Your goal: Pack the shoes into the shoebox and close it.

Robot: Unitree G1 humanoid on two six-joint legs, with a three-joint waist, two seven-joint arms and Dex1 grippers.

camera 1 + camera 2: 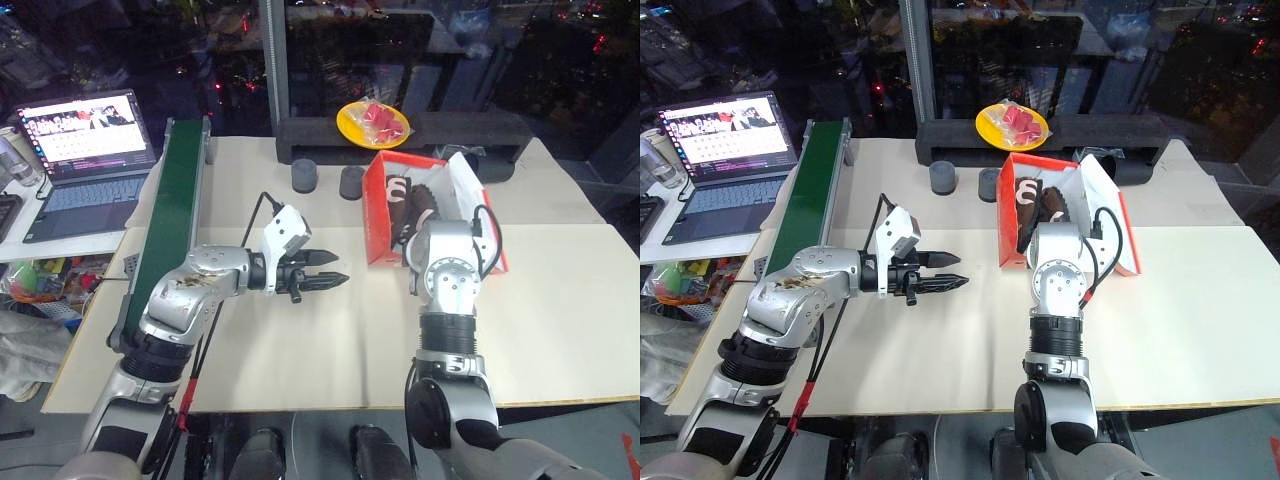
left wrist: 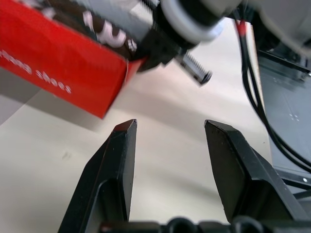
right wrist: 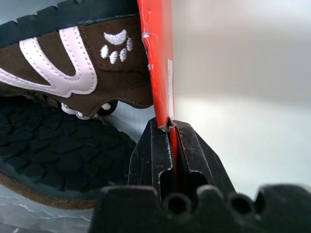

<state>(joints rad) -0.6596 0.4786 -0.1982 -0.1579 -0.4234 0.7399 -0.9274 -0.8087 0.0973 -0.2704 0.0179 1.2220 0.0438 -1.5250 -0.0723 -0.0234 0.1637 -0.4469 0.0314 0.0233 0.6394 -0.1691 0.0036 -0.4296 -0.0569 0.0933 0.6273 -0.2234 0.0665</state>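
The red-orange shoebox (image 1: 378,215) stands open on the table, right of centre, its white-lined lid (image 1: 468,188) leaning back on the right side. Both dark brown shoes (image 1: 410,200) with white markings lie inside; the right wrist view shows one upper (image 3: 73,73) and a black sole (image 3: 48,155). My right gripper (image 3: 167,130) is shut on a red wall (image 3: 158,58) of the box at its near end. My left gripper (image 1: 338,270) hangs open and empty above the table, left of the box, pointing at it, with the box corner (image 2: 63,73) just ahead of its fingers.
A yellow plate (image 1: 373,122) with red items sits behind the box on a black bar. Two dark cylinders (image 1: 304,176) stand on the table's far side. A green board (image 1: 175,200) runs along the left edge, with a laptop (image 1: 85,160) beyond it.
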